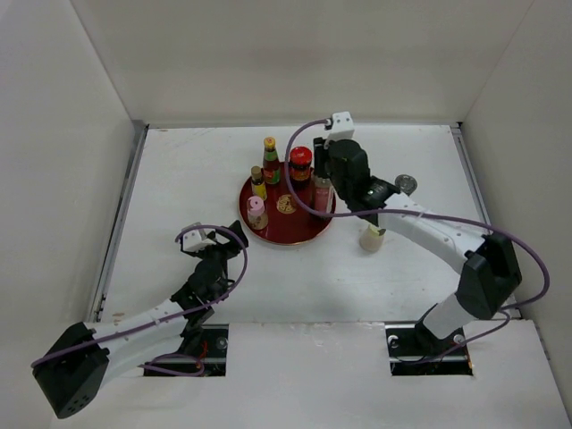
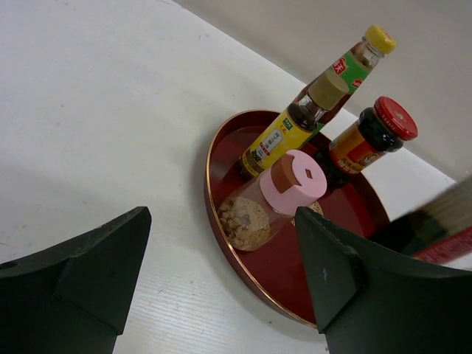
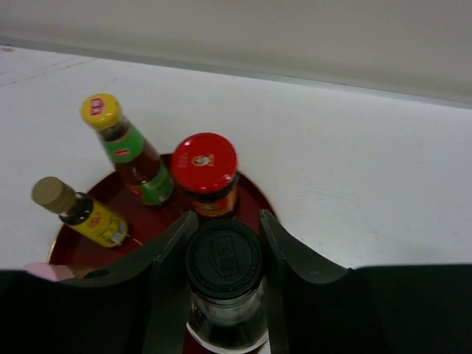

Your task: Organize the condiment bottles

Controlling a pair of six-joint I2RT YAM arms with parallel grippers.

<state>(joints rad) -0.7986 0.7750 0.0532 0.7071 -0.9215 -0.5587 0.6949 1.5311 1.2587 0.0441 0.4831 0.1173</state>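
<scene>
Right gripper point(image 1: 323, 186) clamped on black-capped bottle point(image 3: 223, 259), tray point(image 2: 276, 269) right edge | left gripper point(image 1: 236, 236) spread, beside tray | in tray: red-lidded jar point(image 3: 204, 164), gold lid emblem; sauce bottle point(image 3: 136, 158), green neck label; yellow-label bottle point(image 3: 92, 217); pink-capped jar point(image 2: 273, 195) | writing unreadable

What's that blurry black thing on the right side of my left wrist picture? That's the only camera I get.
Observer: That's the black-capped bottle. The right gripper is closed on it, at the right side of the red tray.
Operator: So are all the bottles on the tray?
Observer: No. A small cream bottle stands on the table, just right of the tray.
Operator: Any more out there?
Observer: Yes, a grey-topped shaker stands farther back, on the far side of the right arm.
</scene>
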